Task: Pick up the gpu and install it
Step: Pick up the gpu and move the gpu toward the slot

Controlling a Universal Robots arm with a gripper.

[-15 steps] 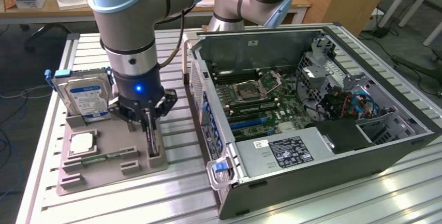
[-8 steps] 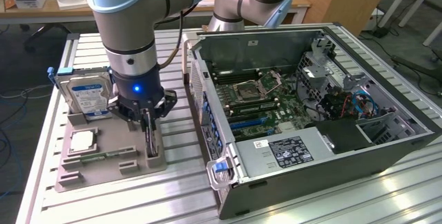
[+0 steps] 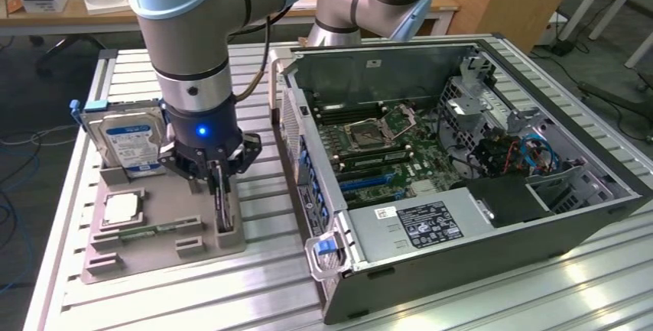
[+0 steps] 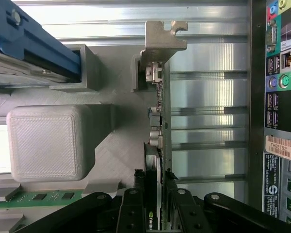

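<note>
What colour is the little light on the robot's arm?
Blue. The light shows best in the exterior view.

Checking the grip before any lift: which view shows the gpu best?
The wrist view: the gpu stands edge-on in the grey holder, silvery bracket plain, the gripper closed on it. The exterior view gives a thin dark edge of it under the gripper.

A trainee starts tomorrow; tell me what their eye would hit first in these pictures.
The arm's gripper is closed on the gpu, which stands on edge in the grey holder at the exterior view's left. At its right, the open computer case lies with its motherboard exposed.
</note>
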